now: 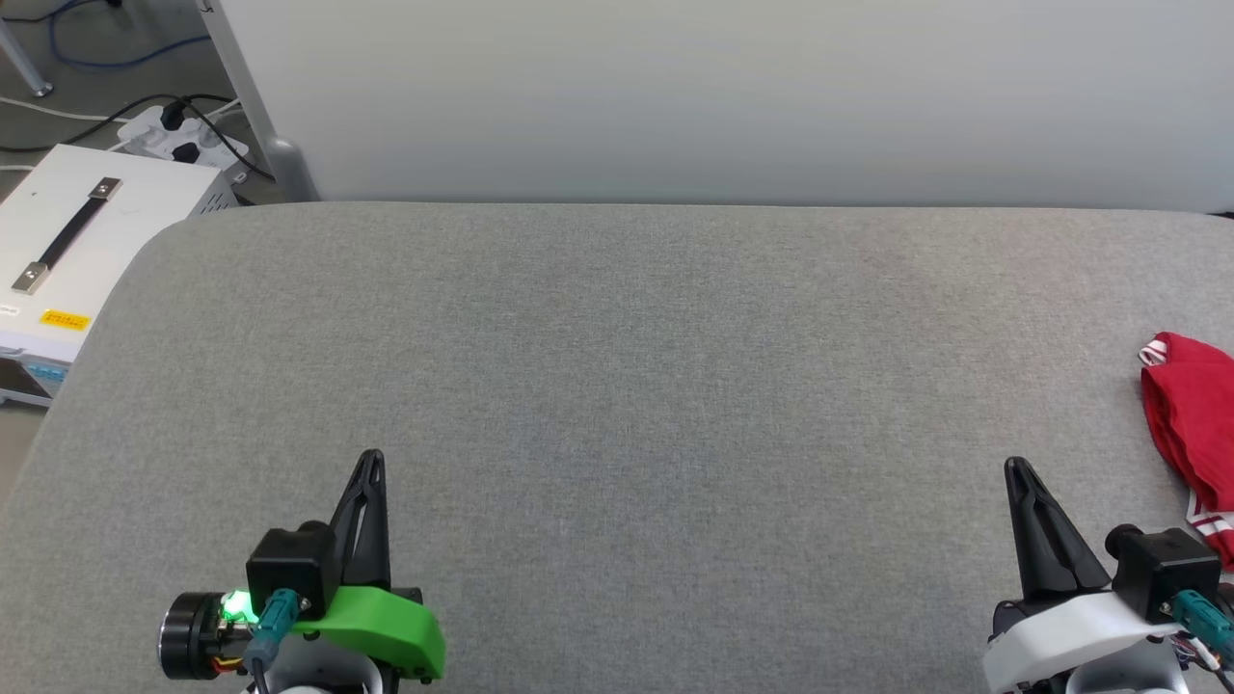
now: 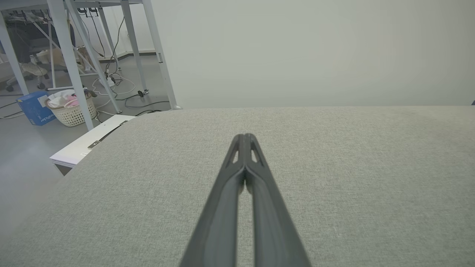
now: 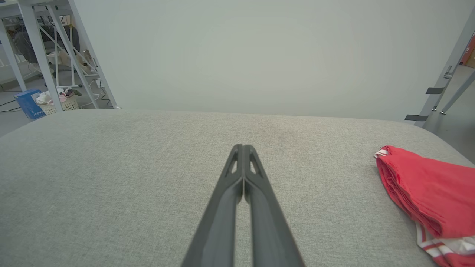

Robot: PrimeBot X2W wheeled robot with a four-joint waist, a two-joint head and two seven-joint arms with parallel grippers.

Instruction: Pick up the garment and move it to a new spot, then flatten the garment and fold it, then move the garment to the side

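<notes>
Lying folded, the garment (image 3: 426, 189) is near the closed right hand (image 3: 243, 147); left hand (image 2: 245, 136) closed.

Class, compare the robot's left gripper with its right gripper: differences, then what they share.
The left gripper has a green mount; the right gripper has a white mount. The garment lies beside the right gripper, far from the left gripper. Both are shut and empty.

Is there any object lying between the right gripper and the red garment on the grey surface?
Nothing visible stands in the way. The right gripper, its fingers shut, is a little to the left of the garment and nearer the robot. The garment lies at the right edge of the grey surface. Bare fabric lies between them.
</notes>
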